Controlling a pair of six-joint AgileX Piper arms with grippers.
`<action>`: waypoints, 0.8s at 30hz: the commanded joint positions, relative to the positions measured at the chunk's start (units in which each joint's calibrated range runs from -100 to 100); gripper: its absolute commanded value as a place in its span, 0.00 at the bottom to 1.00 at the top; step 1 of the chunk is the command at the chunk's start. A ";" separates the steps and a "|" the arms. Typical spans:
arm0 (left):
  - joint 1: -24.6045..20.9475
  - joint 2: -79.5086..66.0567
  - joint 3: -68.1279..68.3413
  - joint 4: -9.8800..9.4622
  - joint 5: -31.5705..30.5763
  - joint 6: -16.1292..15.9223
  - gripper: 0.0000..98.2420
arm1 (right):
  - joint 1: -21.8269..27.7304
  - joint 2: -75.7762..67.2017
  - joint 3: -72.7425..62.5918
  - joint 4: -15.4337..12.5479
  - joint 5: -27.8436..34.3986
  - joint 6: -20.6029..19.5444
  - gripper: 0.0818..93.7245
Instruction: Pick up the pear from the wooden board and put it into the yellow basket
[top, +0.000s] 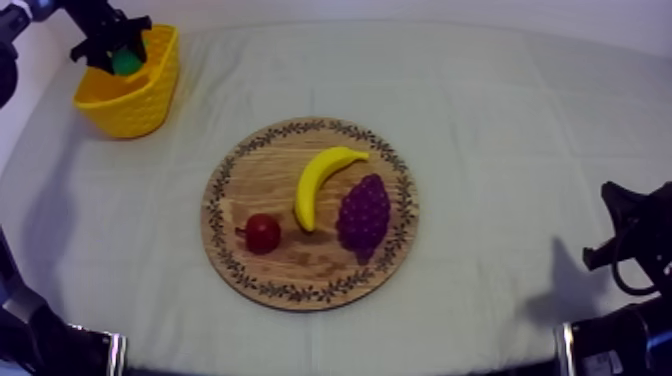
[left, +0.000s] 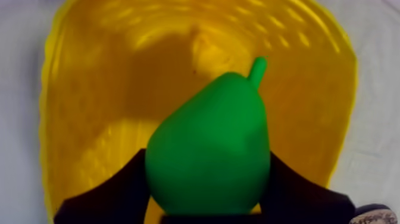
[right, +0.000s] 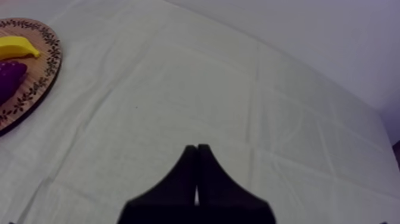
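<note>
Left arm: the left gripper (top: 117, 54) is positioned at the yellow basket (top: 150, 98), which stands at the far left of the table. Its jaws are closed round the green pear (top: 127, 63). In the left wrist view the two black fingers (left: 113, 193) press against the pear's (left: 208, 137) broad lower body, one at each side, with the stem end pointing away from the gripper. The pear sits over the basket's opening, with the yellow interior wall (left: 89, 95) showing behind it all round. The pear is clear of the basket floor. The pear is off the board and in the gripper's hold.

Right arm: the right gripper (right: 197, 147) is raised at the right side of the table, over bare grey-white cloth (right: 178, 89). Its fingers lie together as a narrow wedge, closed with nothing between them.

Round wooden board (top: 270, 165): located at mid-table, well apart from the basket. Three items lie on it. The banana (top: 322, 180) lies near the centre, the bunch of grapes (top: 364, 215) is just beside it on the right, and the small red fruit (top: 263, 233) is on its left, toward the near rim. The board's patterned rim is unobstructed.
</note>
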 joint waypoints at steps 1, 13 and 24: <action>-0.10 0.34 0.01 0.10 0.02 0.33 0.54 | 0.00 -0.03 -0.02 0.00 0.02 0.00 0.00; 0.20 -0.31 1.13 -0.04 -0.06 1.15 0.93 | 0.00 -0.03 -0.02 0.00 0.02 0.02 0.00; 0.24 -1.07 2.55 -0.14 -0.57 0.91 0.97 | 0.00 -0.03 -0.02 0.00 0.02 0.00 0.00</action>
